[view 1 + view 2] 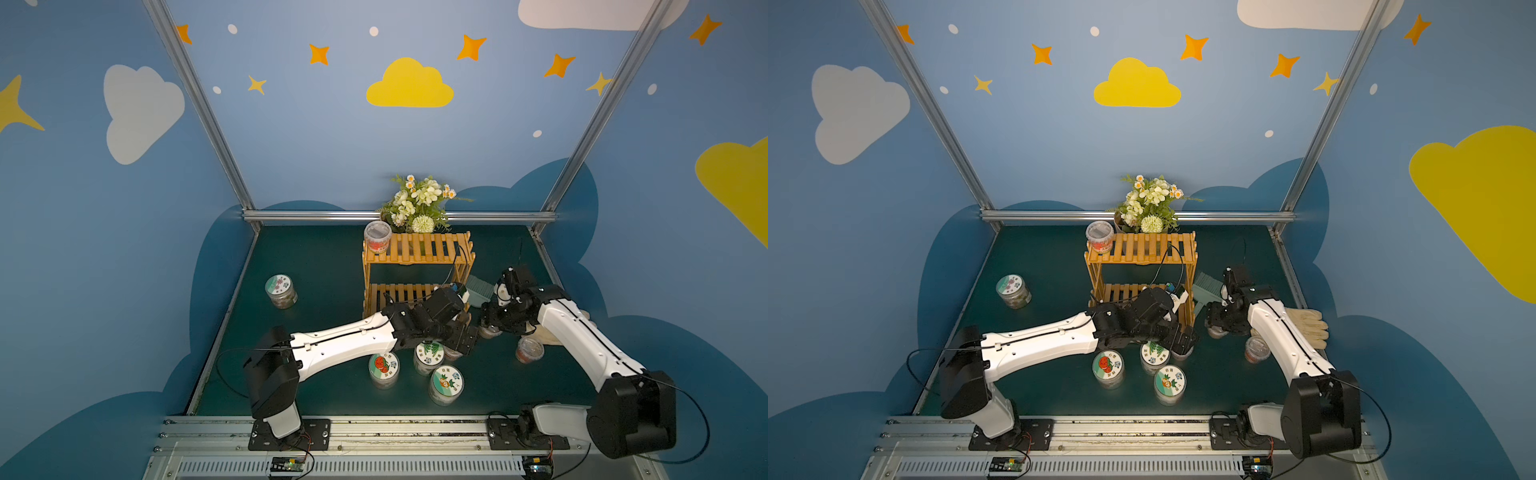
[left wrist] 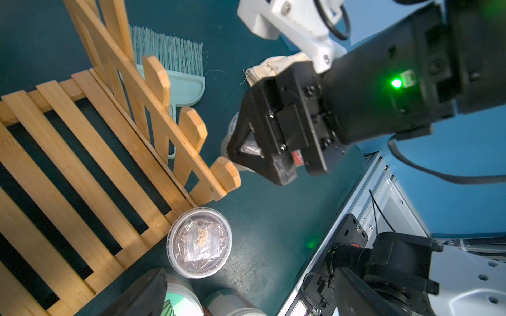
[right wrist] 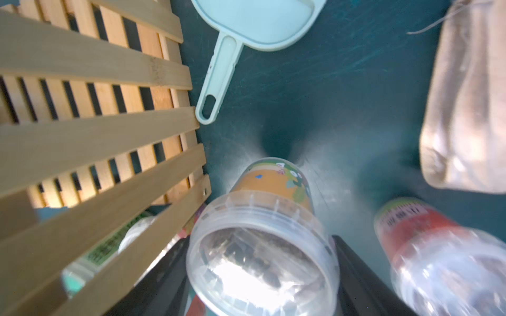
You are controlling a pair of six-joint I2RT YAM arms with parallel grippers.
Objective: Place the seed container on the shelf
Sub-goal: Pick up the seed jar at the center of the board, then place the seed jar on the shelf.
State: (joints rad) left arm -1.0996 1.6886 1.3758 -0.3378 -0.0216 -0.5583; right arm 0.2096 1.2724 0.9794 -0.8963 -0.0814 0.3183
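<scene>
The desk (image 1: 324,266) is dark green, and the shelf (image 1: 415,247) is orange-yellow slatted wood. Low in the right wrist view, the clear-lidded tub (image 3: 269,188) wears an orange label with green pictures. The second tub (image 3: 408,220) at lower right has a red and white label. The brush (image 2: 186,87) is pale mint with whitish bristles, and the gloves (image 1: 1306,324) are cream. The flowers (image 1: 419,199) are white and yellow among green leaves. The walls (image 1: 291,124) are blue with yellow and white clouds and orange stars.
</scene>
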